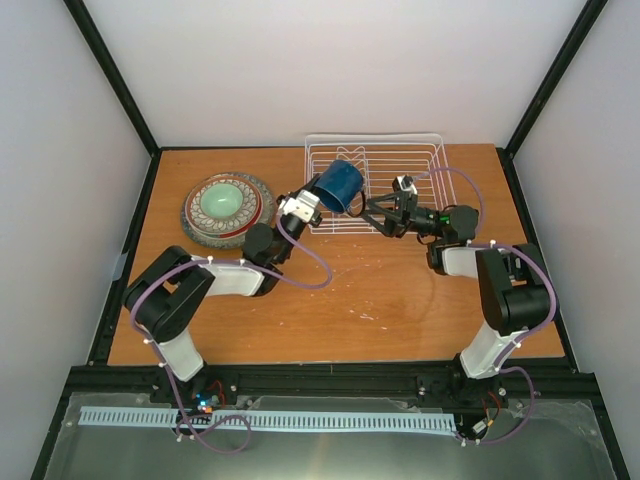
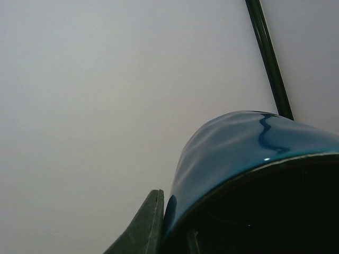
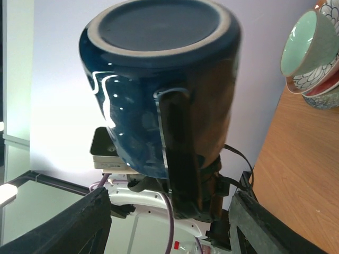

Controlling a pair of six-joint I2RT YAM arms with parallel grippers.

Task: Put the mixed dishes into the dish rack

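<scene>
My left gripper [image 1: 318, 200] is shut on the rim of the dark blue mug [image 1: 340, 186] and holds it tilted in the air, at the front left corner of the white wire dish rack [image 1: 400, 160]. In the left wrist view one finger [image 2: 145, 227] presses the outside of the mug [image 2: 249, 153]. My right gripper [image 1: 372, 212] is open and points at the mug [image 3: 153, 79]. The mug's handle [image 3: 177, 143] faces it, beyond the fingertips [image 3: 69, 222]. The pale green cup [image 1: 222, 200] sits on stacked plates [image 1: 250, 225] at left. The teal plate is not distinguishable.
The stack shows a red rim [image 1: 262, 205] inside a speckled grey-beige plate. It also appears in the right wrist view [image 3: 318, 84] with the cup [image 3: 310, 42] on top. The rack holds no dishes. Black frame posts stand at the table's back corners.
</scene>
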